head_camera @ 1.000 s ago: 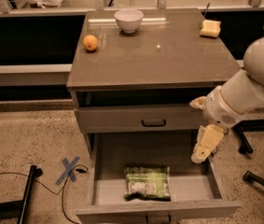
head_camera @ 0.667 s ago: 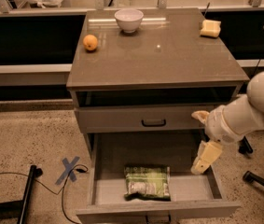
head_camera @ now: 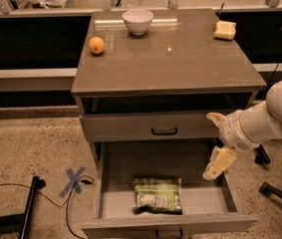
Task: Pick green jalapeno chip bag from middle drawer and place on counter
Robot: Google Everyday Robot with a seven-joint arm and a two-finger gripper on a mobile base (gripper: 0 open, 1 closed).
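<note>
Spotting the gripper [head_camera: 212,172] low at the right side of the open middle drawer [head_camera: 99,188], pointed down toward the floor of it. It is set fully open; seems to carry nothing. Finding the green jalapeno chip bag [head_camera: 157,194] flat on the drawer floor near the front panel, apart from the gripper and off to its left.

Risks from here:
- Clipping the right drawer wall while swinging across.
- Pinching only a crinkly corner and losing the slick foil mid-lift.
- Snagging the upper drawer front [head_camera: 130,128] while rising toward the counter [head_camera: 170,68].

Trying the bag's pale label panel: no brand, no word legible.
</note>
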